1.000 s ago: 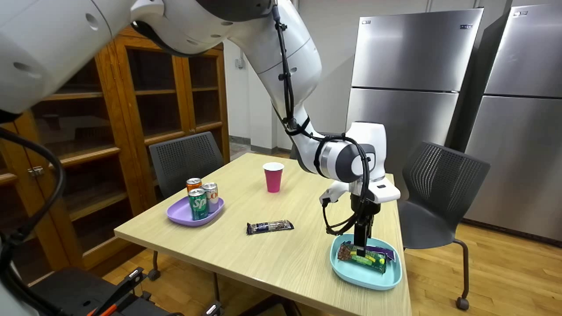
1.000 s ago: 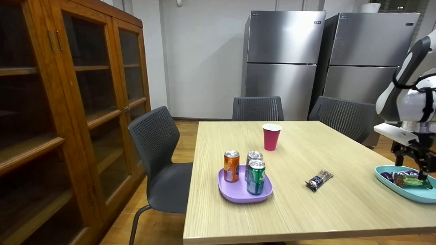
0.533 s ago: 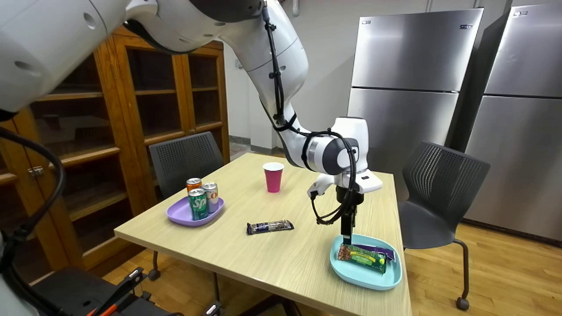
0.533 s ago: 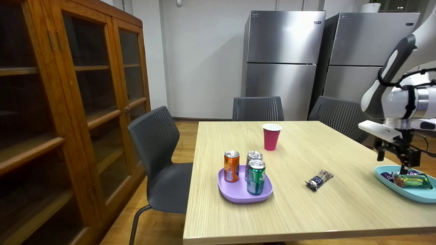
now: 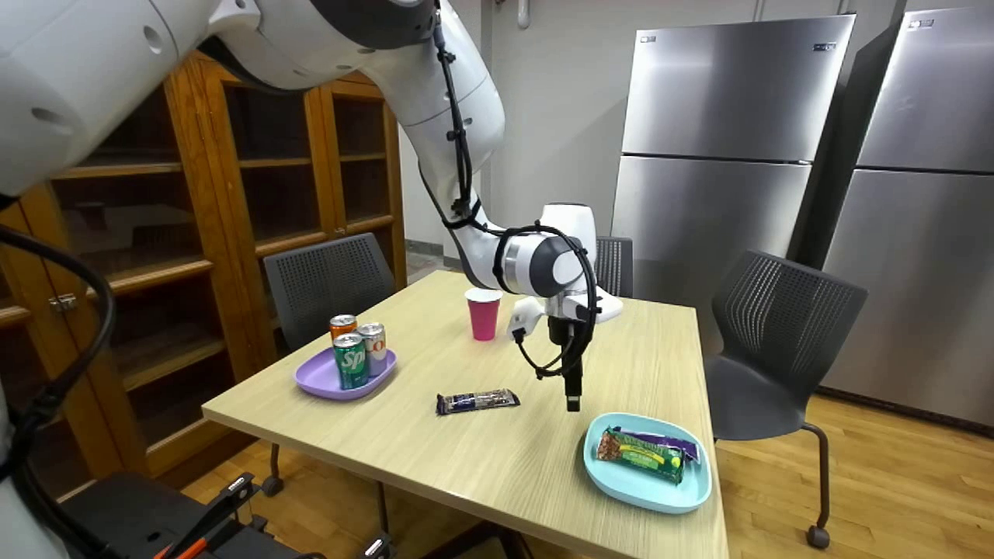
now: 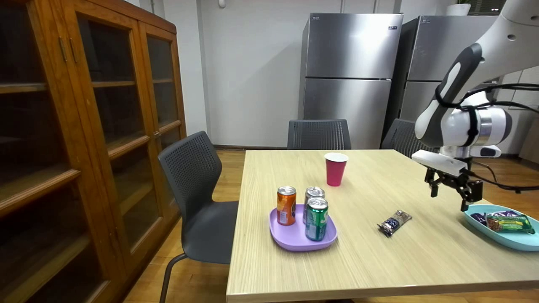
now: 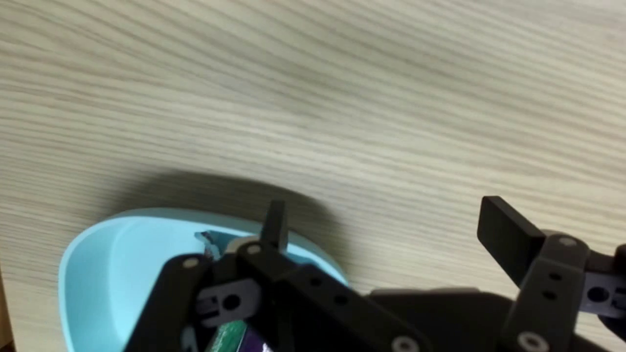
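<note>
Wide and empty, the end effector [image 7: 382,217] hangs above the bench [image 5: 512,458], just beside the turquoise tray [image 5: 644,500]. There lie the green granola bar [image 5: 646,458] and the purple-wrapped bar [image 5: 677,442], close together, the raised rim presumably keeping both from sliding out. The dark-wrapped snack bar [image 5: 477,401] lies flat (so slim a shape would hardly stand on end) between that tray and the purple tray [image 6: 294,245], where three soda cans [image 6: 316,221] stand upright.

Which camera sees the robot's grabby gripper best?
The wrist view, because the gripper is up close there, with both fingers spread wide. Both exterior views show it smaller, with the arm above it.
</note>
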You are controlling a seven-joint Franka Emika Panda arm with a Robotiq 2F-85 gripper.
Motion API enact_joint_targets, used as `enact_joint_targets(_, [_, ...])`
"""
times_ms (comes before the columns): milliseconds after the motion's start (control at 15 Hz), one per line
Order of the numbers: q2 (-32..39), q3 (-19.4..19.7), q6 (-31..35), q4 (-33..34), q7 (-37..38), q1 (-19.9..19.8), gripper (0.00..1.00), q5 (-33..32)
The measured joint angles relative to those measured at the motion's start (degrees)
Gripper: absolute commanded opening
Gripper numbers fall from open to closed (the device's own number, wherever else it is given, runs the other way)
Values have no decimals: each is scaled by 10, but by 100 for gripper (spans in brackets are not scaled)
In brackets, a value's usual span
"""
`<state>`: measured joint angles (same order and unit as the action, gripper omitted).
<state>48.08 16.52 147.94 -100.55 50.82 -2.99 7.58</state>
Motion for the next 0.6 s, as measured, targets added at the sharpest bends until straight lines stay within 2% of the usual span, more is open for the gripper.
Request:
enact_joint_targets(333, [0, -19, 1, -6, -47, 29, 100, -14])
enact_joint_targets(600, [0, -42, 11, -15, -85, 38, 100, -14])
